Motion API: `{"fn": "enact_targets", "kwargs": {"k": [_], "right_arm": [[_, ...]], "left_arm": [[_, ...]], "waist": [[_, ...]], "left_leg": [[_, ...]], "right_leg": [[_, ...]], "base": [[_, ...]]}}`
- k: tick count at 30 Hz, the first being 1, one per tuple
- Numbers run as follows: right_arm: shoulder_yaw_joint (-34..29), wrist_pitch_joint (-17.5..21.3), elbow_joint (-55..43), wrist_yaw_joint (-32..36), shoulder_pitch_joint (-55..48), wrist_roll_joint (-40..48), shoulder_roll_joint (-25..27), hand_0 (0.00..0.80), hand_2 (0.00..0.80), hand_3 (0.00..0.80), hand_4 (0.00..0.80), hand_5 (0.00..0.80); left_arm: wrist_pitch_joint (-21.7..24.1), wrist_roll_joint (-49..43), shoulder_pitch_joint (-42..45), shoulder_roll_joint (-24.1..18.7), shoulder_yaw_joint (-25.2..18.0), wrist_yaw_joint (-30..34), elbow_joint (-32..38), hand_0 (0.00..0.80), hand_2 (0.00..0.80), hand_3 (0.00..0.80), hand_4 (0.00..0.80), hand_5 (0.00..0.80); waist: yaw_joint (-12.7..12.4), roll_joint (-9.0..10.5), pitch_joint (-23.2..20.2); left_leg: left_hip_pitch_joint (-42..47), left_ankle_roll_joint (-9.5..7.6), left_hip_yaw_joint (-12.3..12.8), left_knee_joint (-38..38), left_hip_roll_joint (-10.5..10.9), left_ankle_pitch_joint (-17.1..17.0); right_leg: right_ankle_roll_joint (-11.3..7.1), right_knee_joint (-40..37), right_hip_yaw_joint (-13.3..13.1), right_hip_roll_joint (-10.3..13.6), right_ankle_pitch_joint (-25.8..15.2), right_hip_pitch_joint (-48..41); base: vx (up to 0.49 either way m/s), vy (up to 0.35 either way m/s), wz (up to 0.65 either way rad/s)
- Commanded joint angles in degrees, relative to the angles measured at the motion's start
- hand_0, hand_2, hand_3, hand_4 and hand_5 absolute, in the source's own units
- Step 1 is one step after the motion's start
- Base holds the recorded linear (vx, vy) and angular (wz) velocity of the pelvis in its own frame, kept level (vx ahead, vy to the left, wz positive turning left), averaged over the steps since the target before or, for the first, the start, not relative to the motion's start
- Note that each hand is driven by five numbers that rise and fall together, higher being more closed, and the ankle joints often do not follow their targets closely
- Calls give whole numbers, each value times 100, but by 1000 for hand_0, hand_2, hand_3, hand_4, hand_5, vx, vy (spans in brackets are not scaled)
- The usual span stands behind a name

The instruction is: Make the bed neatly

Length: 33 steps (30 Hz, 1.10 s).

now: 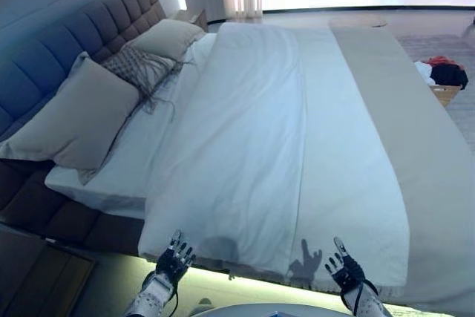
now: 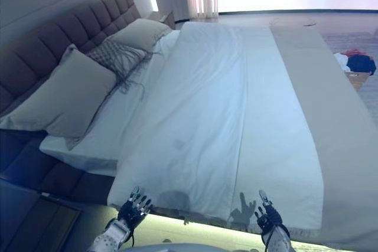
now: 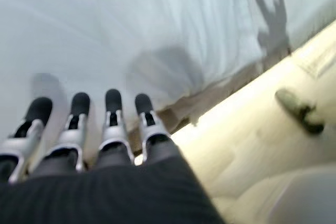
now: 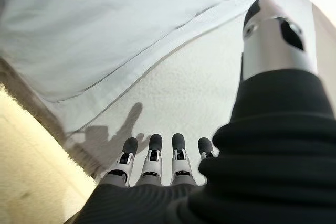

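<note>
Your left hand [image 1: 173, 260] and right hand [image 1: 344, 267] hover at six o'clock, fingers spread, empty, below the white duvet [image 1: 252, 139].

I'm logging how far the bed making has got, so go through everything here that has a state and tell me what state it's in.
White duvet: spread flat along the bed, a fold line down its length.
Grey pillows: leaning against the headboard, patterned cushion between them.
Beige runner: laid across the foot end.
Left hand: open, at the bed's near edge, holding nothing.
Right hand: open, holding nothing.
</note>
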State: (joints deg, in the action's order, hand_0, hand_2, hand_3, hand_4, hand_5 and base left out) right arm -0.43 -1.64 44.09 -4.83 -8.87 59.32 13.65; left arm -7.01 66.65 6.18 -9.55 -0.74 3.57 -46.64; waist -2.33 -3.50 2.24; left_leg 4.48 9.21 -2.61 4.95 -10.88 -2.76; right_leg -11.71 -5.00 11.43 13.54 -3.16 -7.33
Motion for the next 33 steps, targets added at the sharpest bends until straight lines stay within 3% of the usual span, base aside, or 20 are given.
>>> {"fn": "enact_targets", "kwargs": {"k": [1, 5, 13, 15, 17, 18, 22, 25, 29, 33], "right_arm": [[-436, 29, 103, 287, 198, 175, -118, 0, 0, 0, 0, 0], [-479, 89, 159, 415, 177, 249, -146, 0, 0, 0, 0, 0], [-421, 558, 254, 498, 361, 716, -147, 0, 0, 0, 0, 0], [-315, 649, 236, 476, 471, 844, -136, 0, 0, 0, 0, 0], [-151, 600, 219, 462, 596, 846, -152, 0, 0, 0, 0, 0], [-140, 531, 231, 520, 597, 803, -162, 0, 0, 0, 0, 0], [-222, 449, 329, 659, 327, 548, -215, 0, 0, 0, 0, 0], [-153, 619, 377, 711, 339, 744, -249, 0, 0, 0, 0, 0], [177, 1058, 555, 1049, 952, 1097, -361, 0, 0, 0, 0, 0], [272, 1120, 516, 1104, 1299, 1240, -504, 0, 0, 0, 0, 0]], "left_arm": [[134, 292, -357, -262, -438, -68, -376, 0, 0, 0, 0, 0], [139, 423, -288, -288, -691, 68, -484, 0, 0, 0, 0, 0], [272, 729, -651, -310, -802, 27, -671, 0, 0, 0, 0, 0], [420, 793, -843, -342, -766, -105, -702, 0, 0, 0, 0, 0], [652, 1000, -885, -444, -951, -214, -859, 0, 0, 0, 0, 0], [705, 1056, -860, -497, -1079, -288, -920, 0, 0, 0, 0, 0], [588, 1056, -791, -723, -1595, -397, -1270, 0, 0, 0, 0, 0], [641, 1283, -1074, -817, -1484, -362, -1207, 0, 0, 0, 0, 0], [720, 2589, -2011, -1047, -1261, 13, -1208, 0, 0, 0, 0, 0], [697, 3720, -2490, -1115, -1221, 325, -973, 0, 0, 0, 0, 0]], "waist": [[-58, 276, -11], [-178, 358, -4], [-394, 375, 209], [-427, 439, 314], [-481, 503, 427], [-487, 516, 439], [-425, 523, 381], [-398, 603, 436], [-377, 763, 960], [-393, 971, 1312]], "left_leg": [[-18, -329, 57, -310, 143, -86], [-58, -331, -28, -242, 100, -157], [-543, -222, -143, -237, 26, -381], [-779, -197, -318, -532, 41, -306], [-839, -158, -653, -794, -75, -234], [-785, -154, -708, -813, -133, -219], [-561, -146, -522, -850, -226, -193], [-855, -154, -336, -964, -220, -151], [-1583, -194, -353, -1131, -201, -107], [-2015, -201, -417, -1344, -248, -75]], "right_leg": [[510, 641, -110, -158, 232, 167], [555, 657, -22, -232, 285, 147], [590, 895, 397, -230, 356, 422], [603, 1007, 372, -204, 356, 589], [626, 1214, 195, -209, 397, 704], [622, 1278, 138, -209, 435, 696], [520, 1388, 63, -95, 501, 518], [392, 1327, 126, -19, 405, 668], [304, 1266, 60, -57, 252, 1233], [246, 1307, 18, -104, 148, 1546]], "base": [[42, 33, 3], [6, 33, 6], [-71, 61, 30], [-53, 26, 50], [86, 57, 24], [232, 85, -1], [289, 134, -16], [-63, 28, -3], [-360, -68, 4], [-139, -101, -8]]}}
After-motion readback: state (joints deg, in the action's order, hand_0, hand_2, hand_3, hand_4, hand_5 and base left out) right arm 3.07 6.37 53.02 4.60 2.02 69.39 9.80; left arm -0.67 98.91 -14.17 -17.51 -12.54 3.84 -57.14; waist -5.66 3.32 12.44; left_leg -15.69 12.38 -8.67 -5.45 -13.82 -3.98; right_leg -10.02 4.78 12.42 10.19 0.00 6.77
